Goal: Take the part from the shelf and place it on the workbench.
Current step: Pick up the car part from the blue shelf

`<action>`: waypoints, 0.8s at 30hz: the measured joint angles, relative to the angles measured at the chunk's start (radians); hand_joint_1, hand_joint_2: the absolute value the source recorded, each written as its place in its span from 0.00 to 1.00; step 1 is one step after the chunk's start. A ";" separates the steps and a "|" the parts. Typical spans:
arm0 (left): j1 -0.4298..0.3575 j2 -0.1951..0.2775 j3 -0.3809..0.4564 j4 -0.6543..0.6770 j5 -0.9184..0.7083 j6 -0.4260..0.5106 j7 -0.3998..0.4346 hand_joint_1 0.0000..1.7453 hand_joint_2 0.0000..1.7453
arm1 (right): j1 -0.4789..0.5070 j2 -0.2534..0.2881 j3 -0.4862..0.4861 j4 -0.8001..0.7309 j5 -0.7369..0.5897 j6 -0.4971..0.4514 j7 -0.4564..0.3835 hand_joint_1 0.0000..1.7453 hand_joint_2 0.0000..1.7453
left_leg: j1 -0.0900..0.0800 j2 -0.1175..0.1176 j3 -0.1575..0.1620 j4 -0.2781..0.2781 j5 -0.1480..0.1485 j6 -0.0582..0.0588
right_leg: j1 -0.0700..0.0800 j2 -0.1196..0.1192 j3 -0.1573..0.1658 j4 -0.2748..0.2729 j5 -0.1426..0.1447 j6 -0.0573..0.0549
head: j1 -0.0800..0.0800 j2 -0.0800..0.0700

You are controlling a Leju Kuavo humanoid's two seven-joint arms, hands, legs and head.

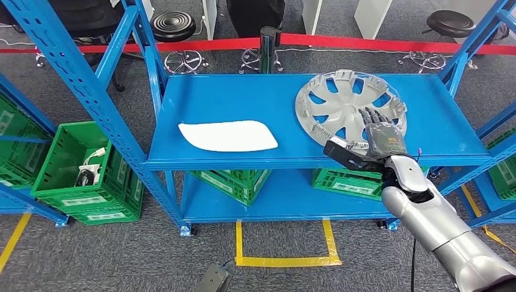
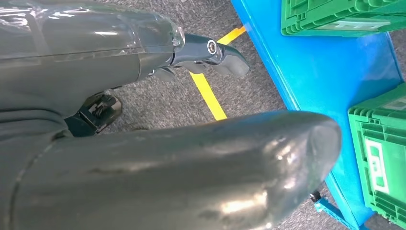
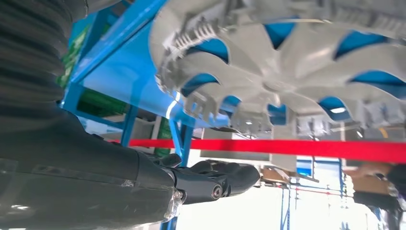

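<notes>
the wheel cover [image 1: 348, 104] lies flat on the top board of the blue shelf [image 1: 243, 100], toward the far right corner, with its ribbed inner side facing up. this is most likely the part to take, because the right hand [image 1: 380, 135] is reaching to it. the hand is stretched over the near right edge of the cover, with its fingers apart and lying above the spokes. it does not grip anything. in the right wrist view the cover [image 3: 297, 57] is very close and the dark fingers [image 3: 225, 179] point toward it with a gap between them and the rim, so i judge that the hand is not yet touching, or only just.

the hand comes from the front and from the side of the cover, probably because the rim there is nearest to the robot and the openings between the spokes give a place for the fingers to hook.

the left hand [image 2: 210, 52] hangs low beside the robot's body, above the grey carpet and a yellow floor line [image 2: 208, 93]. its fingers look curled in a little and nothing is in them, but i cannot tell surely if they are closed.

a white flat piece [image 1: 228, 135] lies on the same board, well apart from the cover, to the left. green crates [image 1: 82, 164] stand on the lower level and beside the shelf.

the task is at the beginning: the cover is not lifted. it is wide and thin, so one hand at the rim may let it tilt or slip.
</notes>
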 joint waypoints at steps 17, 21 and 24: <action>-0.005 -0.002 0.000 0.000 -0.015 -0.012 0.022 0.00 0.00 | -0.008 0.034 0.022 -0.023 -0.012 0.008 0.005 0.00 1.00 | 0.000 -0.013 -0.001 0.000 0.000 0.000 | 0.000 -0.006 0.000 0.000 0.000 0.000 | 0.000 0.000; -0.005 -0.001 0.000 0.000 -0.017 -0.024 0.035 0.00 0.00 | -0.003 0.034 0.021 -0.021 -0.019 0.010 0.008 0.00 1.00 | -0.004 -0.018 -0.002 0.002 0.000 0.004 | -0.002 -0.009 0.001 -0.005 0.002 0.005 | 0.000 0.000; -0.007 0.000 0.000 0.000 -0.018 -0.034 0.037 0.00 0.00 | 0.000 0.035 0.021 -0.020 -0.021 0.010 0.008 0.00 1.00 | -0.001 -0.019 0.012 -0.028 0.013 0.018 | -0.005 -0.010 0.002 -0.011 0.000 0.014 | -0.002 0.000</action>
